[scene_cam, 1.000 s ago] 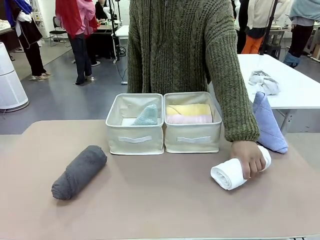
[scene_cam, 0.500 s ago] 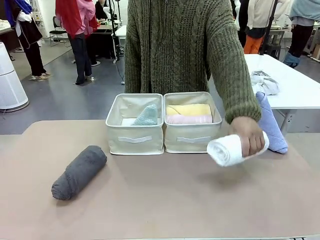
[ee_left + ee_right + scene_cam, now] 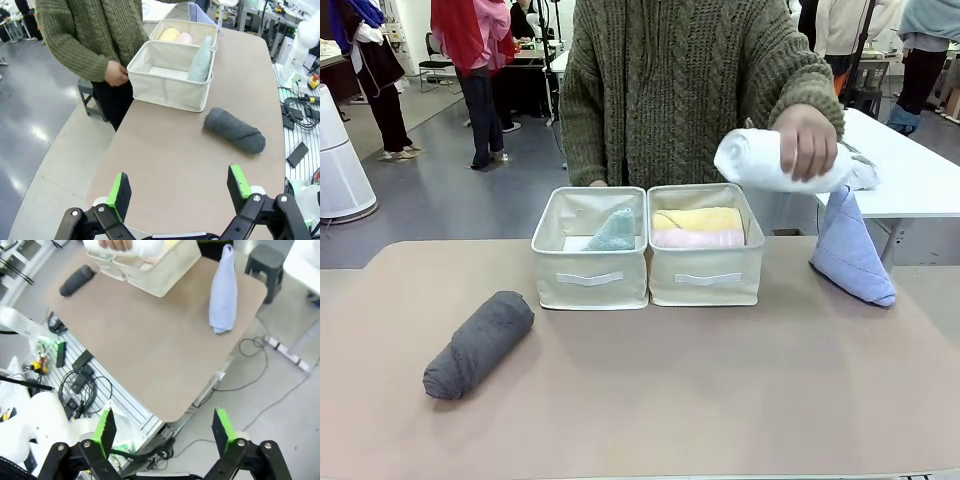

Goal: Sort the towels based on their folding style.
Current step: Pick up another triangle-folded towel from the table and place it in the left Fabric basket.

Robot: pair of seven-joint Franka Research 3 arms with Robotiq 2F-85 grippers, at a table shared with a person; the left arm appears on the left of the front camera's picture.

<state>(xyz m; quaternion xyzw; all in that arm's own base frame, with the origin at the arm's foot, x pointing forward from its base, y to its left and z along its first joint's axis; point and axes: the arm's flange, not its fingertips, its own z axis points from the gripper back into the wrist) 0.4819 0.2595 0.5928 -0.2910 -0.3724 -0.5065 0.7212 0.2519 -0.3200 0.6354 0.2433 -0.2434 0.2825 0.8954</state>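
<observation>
The person's hand (image 3: pixel 807 140) has risen from the table. It is closed over the white roll (image 3: pixel 752 160), held above the right bin's (image 3: pixel 705 278) far corner. The roll's long axis is level, one end facing picture left. The light blue cone (image 3: pixel 850 250) stands beside the bin, tip up. The left gripper (image 3: pixel 180 187) and right gripper (image 3: pixel 162 427) gape, holding nothing.

You have the dark grey roll (image 3: pixel 478 344) lying diagonally on the desk (image 3: pixel 650 400), left side. Teal cone (image 3: pixel 613 232) upright in the left bin (image 3: pixel 588 280); yellow roll (image 3: pixel 698 218) and pink roll (image 3: pixel 698 239) side by side in the right bin (image 3: pixel 706 282). White roll (image 3: pixel 755 160) is held in the air by a person's hand (image 3: pixel 807 142). Light blue cone (image 3: pixel 852 250) stands near the desk's right edge, tip up.
</observation>
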